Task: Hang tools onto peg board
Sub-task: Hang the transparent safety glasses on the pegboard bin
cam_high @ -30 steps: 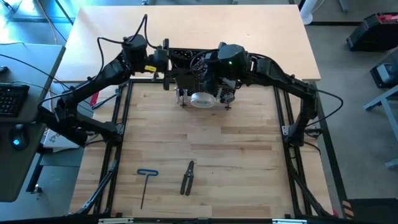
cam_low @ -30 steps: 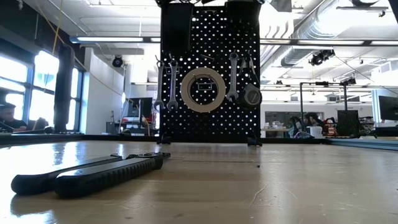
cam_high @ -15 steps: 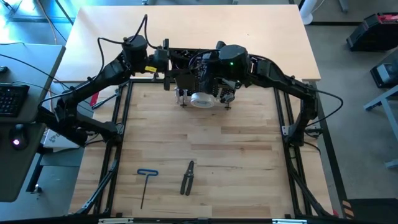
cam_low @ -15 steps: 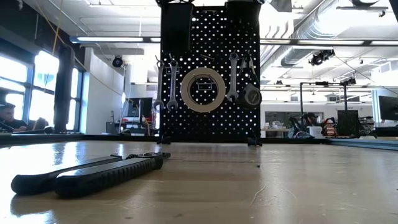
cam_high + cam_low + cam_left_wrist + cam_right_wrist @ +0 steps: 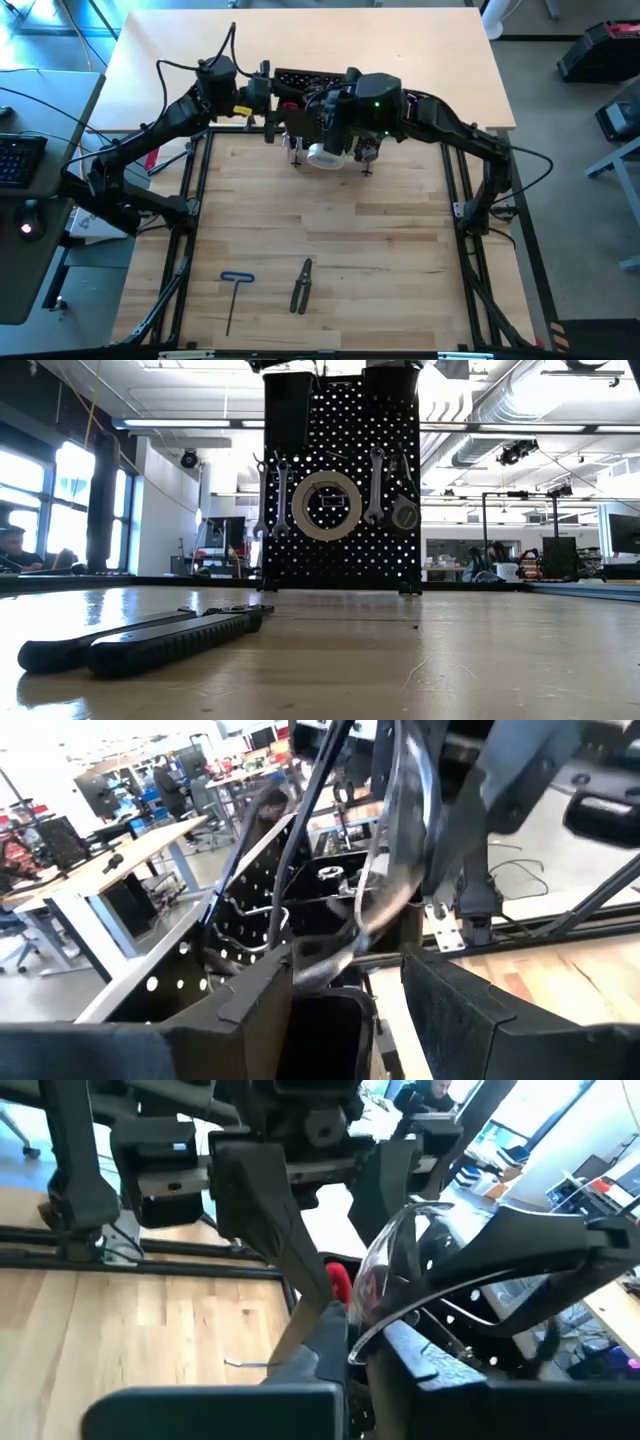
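R gripper [image 5: 345, 1342] fingers pinched on the clear safety glasses [image 5: 420, 1270], at the top edge of the peg board [image 5: 340, 480], far side of the desk [image 5: 330, 230]. L gripper [image 5: 345, 985] has fingers spread, either side of a black bin on the board's top; nothing visibly held. Both arms crowd over the board in the high view, w/ cables draped across, so the board's top and bins are mostly hidden there. A red-handled tool [image 5: 338, 1280] shows just behind the R fingers. On the board's face, low view: two wrenches [image 5: 272, 495] on the left, tape roll [image 5: 327, 506] in the middle, another wrench [image 5: 376, 485] beside it, a round dark item by that; can't tell what it is. Nearer the front of the desk, well apart from the board: pliers [image 5: 302, 285] and blue hex key [image 5: 235, 295], side by side, not touching. In the low view the pliers lie close to the camera, left of the board, not blocking it. Room behind: desks, monitors, a person seated at far left.
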